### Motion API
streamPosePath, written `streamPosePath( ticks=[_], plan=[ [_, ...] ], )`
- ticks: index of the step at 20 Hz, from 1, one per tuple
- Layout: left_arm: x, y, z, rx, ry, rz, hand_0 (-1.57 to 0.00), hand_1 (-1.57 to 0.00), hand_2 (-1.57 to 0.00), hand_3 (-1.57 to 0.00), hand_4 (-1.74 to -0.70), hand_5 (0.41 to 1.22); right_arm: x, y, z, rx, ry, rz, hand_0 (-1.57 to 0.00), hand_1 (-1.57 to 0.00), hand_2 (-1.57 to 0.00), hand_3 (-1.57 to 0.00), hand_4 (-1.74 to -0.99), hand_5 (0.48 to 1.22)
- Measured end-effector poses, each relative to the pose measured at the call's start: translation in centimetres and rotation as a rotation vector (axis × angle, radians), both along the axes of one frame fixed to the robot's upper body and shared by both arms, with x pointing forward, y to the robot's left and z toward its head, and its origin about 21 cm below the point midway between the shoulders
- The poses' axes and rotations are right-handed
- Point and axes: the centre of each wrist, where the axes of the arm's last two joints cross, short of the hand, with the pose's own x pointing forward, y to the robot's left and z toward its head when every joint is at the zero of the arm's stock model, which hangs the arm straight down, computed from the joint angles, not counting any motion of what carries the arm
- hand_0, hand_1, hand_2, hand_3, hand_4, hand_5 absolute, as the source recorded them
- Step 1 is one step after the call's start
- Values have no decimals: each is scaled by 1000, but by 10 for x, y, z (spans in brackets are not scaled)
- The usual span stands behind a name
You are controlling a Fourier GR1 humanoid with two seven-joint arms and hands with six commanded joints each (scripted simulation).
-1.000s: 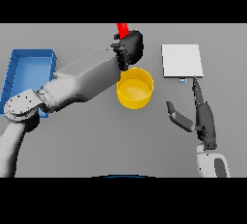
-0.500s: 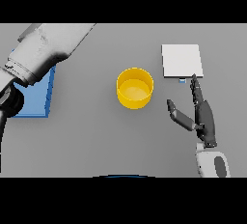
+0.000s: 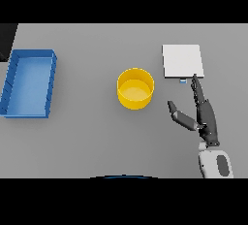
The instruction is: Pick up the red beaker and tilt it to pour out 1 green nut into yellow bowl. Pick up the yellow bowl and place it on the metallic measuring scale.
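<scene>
open table (image 3: pixel 92 132) around yellow bowl (image 3: pixel 135 88)

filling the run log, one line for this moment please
yellow bowl: on table, untouched | scale: bare | right robot hand: open, beside scale | left robot hand: out of view

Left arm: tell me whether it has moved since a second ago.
Yes. It reached over the yellow bowl holding the red beaker, then swung back left past the blue tray and is now almost out of view.

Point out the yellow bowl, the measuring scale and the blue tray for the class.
yellow bowl (image 3: pixel 135 104), head view, front outer wall.
measuring scale (image 3: pixel 182 61), head view, middle of the flat top plate.
blue tray (image 3: pixel 50 86), head view, right wall.
</scene>
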Motion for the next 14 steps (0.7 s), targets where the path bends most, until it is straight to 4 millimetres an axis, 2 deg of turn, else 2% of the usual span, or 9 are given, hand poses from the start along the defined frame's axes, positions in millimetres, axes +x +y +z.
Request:
streamPosePath(
  ticks=[4,8,14],
  plan=[
    [-9,50,-38,-273,-50,184,-1571,-1571,-1569,-1446,-1740,1221,2,-4,2,-18,4,7,1,1,1,1,-1212,604],
    [-32,79,-85,-458,-60,345,-1571,-1571,-1570,-1457,-1741,1221,1,-6,1,-52,8,20,1,1,1,1,-1212,641],
    [-90,89,-148,-566,-32,466,-1571,-1571,-1571,-1449,-1741,1221,0,-1,-1,-67,10,33,1,1,1,1,-1217,664]
  ],
)
